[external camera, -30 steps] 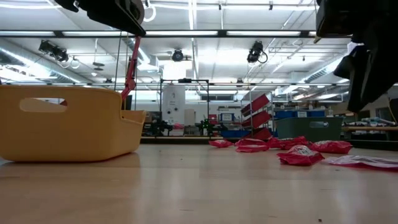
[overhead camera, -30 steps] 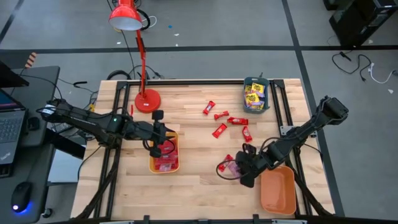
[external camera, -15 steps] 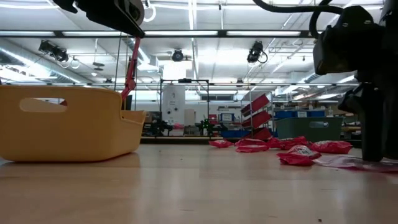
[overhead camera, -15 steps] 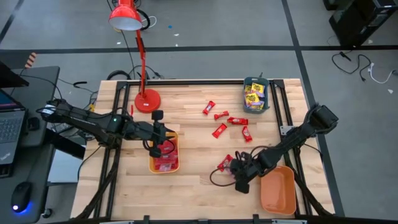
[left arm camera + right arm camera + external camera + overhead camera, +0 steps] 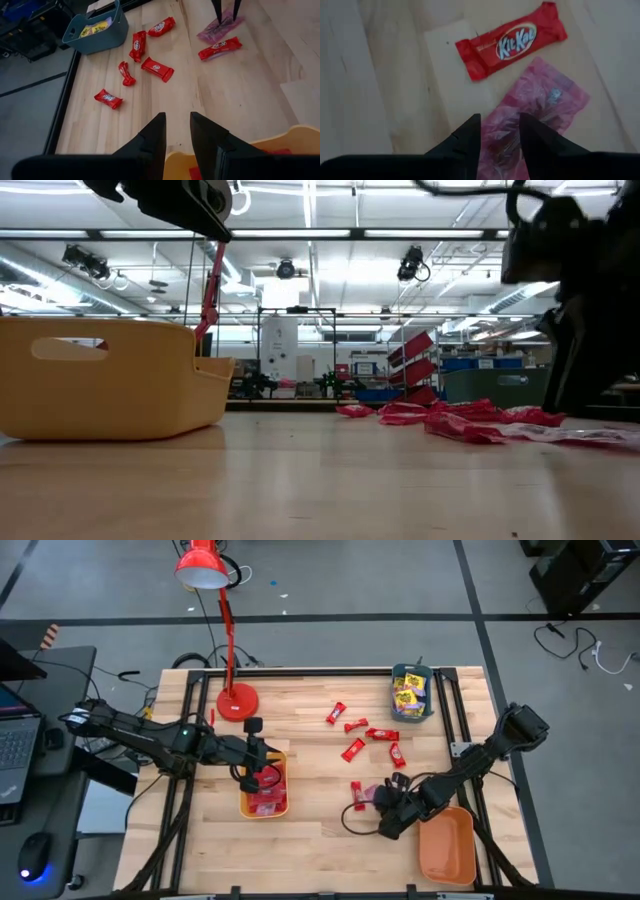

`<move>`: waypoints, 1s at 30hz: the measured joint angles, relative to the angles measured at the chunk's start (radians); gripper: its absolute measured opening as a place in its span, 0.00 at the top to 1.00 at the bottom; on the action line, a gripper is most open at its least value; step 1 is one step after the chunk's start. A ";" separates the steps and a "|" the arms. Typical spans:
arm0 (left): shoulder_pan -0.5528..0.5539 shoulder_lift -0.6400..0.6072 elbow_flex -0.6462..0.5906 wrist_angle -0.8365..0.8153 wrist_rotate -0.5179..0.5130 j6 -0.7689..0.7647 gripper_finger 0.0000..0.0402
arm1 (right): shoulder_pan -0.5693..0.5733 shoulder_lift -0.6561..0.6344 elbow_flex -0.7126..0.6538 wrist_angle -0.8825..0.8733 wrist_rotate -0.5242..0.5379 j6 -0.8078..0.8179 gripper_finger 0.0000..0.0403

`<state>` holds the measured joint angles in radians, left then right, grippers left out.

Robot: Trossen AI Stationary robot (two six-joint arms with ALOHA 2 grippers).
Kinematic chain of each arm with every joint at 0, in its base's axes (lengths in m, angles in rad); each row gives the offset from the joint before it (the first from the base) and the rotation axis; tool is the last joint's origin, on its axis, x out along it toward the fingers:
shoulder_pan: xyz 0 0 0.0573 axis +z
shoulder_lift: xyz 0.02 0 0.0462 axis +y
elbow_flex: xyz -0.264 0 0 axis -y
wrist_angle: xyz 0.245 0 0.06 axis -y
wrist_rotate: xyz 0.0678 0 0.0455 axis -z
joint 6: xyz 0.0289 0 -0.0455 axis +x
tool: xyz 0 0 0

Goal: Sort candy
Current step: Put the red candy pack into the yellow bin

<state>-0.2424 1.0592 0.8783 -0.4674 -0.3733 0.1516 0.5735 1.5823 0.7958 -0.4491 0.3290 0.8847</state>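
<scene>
High view: the right gripper (image 5: 388,802) sits down at the table just beside the orange tray (image 5: 447,845), on its lamp-ward side, over a pinkish-purple packet (image 5: 378,796); a red-wrapped sweet (image 5: 357,794) lies touching or nearly touching that packet. The left gripper (image 5: 258,776) waits above the yellow tray (image 5: 266,788), well apart from the orange tray. Further red sweets (image 5: 364,739) lie loose beyond, and yellow packets fill the teal bin (image 5: 411,694). Low view: the right arm stands at the right edge, its tip reaching down near the table. Left wrist view: the left fingers (image 5: 154,135) stand slightly parted, holding nothing. Right wrist view: the right fingers (image 5: 470,134) straddle the crinkled packet's near end, parted, not yet clenched on it. Judgement: the step is picking up this packet. The tips should press flat to the table, pinch the film only, and keep clear of the red sweet before lifting toward the orange tray.
</scene>
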 joint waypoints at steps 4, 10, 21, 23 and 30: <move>0.000 0.000 0.000 0.002 0.000 -0.003 0.78 | -0.001 -0.011 0.000 -0.016 -0.013 -0.010 0.70; 0.000 0.000 0.000 0.003 0.000 -0.003 0.78 | 0.024 0.004 0.000 0.002 -0.081 -0.089 0.70; 0.000 0.000 0.000 0.002 -0.001 -0.006 0.78 | 0.052 0.044 0.002 -0.033 -0.030 -0.136 0.70; 0.000 0.000 0.000 0.002 -0.001 -0.006 0.78 | 0.052 0.078 0.006 -0.004 -0.016 -0.149 0.70; 0.000 0.000 0.000 0.001 -0.002 -0.006 0.78 | 0.053 0.142 0.011 0.007 0.059 -0.106 0.71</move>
<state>-0.2420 1.0592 0.8783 -0.4663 -0.3748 0.1452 0.6269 1.7246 0.8068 -0.4425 0.3883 0.7792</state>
